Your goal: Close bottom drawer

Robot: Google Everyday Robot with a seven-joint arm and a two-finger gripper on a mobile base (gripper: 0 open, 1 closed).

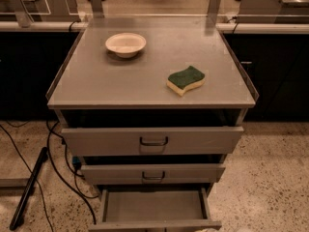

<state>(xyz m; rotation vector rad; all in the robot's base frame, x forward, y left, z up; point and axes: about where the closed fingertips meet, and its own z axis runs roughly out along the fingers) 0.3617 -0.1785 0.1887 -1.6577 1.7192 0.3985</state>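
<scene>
Cabinet seen from the front and above. The grey top (145, 88) carries two things: a pale bowl (125, 44) near the back-left corner, upright, and a sponge (186, 79), green face up over a yellow layer, right of the middle and nearer the front than the bowl. The two lie well apart.

Below the front edge, three grey drawers step outward. The top drawer (106, 140) stands slightly out, with a dark loop handle (154, 141) at its middle. The middle drawer (106, 174), narrower, is likewise slightly out and has a like handle (153, 177). The bottom drawer (153, 206) is pulled out farthest: its shallow tray floor shows in full, and its low front meets the lower edge of the view, so that its handle cannot be seen.

On the speckled floor (263, 178) to the left of the cabinet lie dark cables (54, 164) and a dark rod (28, 190).

The gripper lies outside the camera view; it is shut, and whether it holds anything cannot be told.
</scene>
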